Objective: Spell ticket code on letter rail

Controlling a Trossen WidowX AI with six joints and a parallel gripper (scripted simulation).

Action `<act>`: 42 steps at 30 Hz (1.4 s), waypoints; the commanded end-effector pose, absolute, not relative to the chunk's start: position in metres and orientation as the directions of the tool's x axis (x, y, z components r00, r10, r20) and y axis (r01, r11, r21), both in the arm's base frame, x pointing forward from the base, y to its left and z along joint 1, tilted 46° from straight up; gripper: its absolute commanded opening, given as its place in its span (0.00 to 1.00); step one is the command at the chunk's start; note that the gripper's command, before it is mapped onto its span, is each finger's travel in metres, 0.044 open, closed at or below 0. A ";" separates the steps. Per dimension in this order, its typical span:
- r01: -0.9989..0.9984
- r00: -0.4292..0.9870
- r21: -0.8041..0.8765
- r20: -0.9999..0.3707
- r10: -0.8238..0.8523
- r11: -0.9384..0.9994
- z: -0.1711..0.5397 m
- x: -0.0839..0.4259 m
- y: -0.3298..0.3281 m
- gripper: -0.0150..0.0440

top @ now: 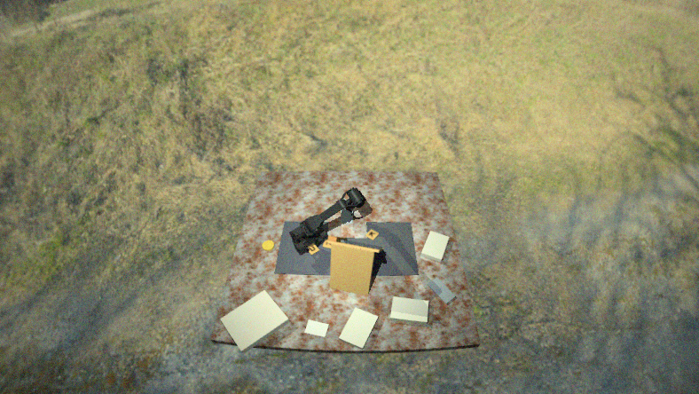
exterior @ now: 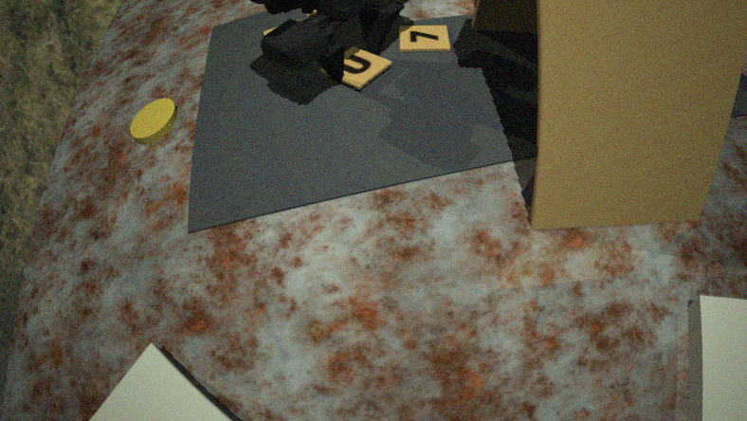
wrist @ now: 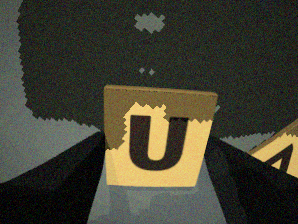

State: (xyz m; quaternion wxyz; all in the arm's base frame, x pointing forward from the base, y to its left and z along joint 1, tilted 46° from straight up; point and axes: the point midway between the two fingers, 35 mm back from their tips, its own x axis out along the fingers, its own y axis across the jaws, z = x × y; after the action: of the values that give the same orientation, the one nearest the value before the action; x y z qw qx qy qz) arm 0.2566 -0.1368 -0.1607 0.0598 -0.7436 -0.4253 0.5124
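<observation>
My gripper (top: 310, 248) (exterior: 351, 55) (wrist: 156, 141) is shut on the U tile (top: 314, 249) (exterior: 372, 66) (wrist: 155, 172), with a finger at either side. The tile is low over or on the dark grey mat (top: 288, 266) (exterior: 261, 173). The 7 tile (top: 328, 243) (exterior: 425, 38) lies beside it. A tile (wrist: 282, 157) is cut off at the right of the wrist view. Another tile (top: 372, 234) lies on the mat farther right, its letter unclear. A pale tile edge (exterior: 268, 31) shows behind the gripper. I cannot make out the rail or any printed code.
A tall tan panel (top: 350, 269) (exterior: 627, 115) stands upright just right of the gripper and hides things behind it. A yellow disc (top: 268, 245) (exterior: 153, 120) lies left of the mat. Several cream blocks (top: 254, 320) (top: 358, 327) (top: 435, 244) and a grey slab (top: 441, 289) lie around.
</observation>
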 end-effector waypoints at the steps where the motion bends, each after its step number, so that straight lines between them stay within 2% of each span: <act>1: 0.574 0.112 -0.523 -0.713 0.692 -0.631 -0.158 0.256 -0.139 0.25; 34: 0.572 0.112 -0.524 -0.713 0.693 -0.631 -0.144 0.254 -0.152 0.25; 42: 0.664 0.103 -0.429 -0.759 0.643 -0.613 -0.126 0.271 -0.153 0.25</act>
State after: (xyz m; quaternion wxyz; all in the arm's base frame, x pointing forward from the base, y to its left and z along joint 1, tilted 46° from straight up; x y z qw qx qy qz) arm 0.2626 -0.1521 -0.1348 0.0239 -0.7422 -0.4343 0.5099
